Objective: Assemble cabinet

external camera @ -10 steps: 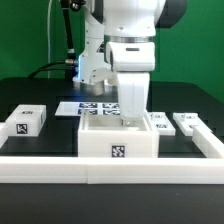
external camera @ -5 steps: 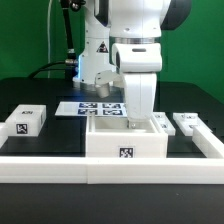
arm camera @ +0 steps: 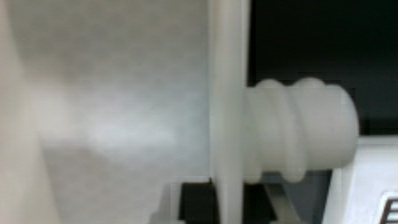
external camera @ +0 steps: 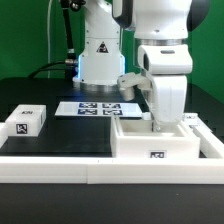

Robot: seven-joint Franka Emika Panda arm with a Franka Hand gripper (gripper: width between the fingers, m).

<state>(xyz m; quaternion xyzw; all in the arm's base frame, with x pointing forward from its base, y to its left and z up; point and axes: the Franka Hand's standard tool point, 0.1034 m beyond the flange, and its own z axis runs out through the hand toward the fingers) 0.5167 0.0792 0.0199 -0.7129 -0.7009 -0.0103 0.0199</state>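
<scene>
Clamped gripper [external camera: 160,118] on cabinet [external camera: 140,146] wall, exterior view's right; needed slow, level slide, firm squeeze, no tilting.

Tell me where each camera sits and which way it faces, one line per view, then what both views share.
Exterior view: off the arm, low beside the table, looking across it toward the arm; it shows the arm and the gripper reaching down into the cabinet.
Wrist view: on the wrist, very close to a white wall, apparently the cabinet's, with a ribbed white piece beside it; I cannot tell whether that piece belongs to the robot.
Shared: apparently the cabinet, the gripper's fingers, the black table top and a white tagged piece.
</scene>
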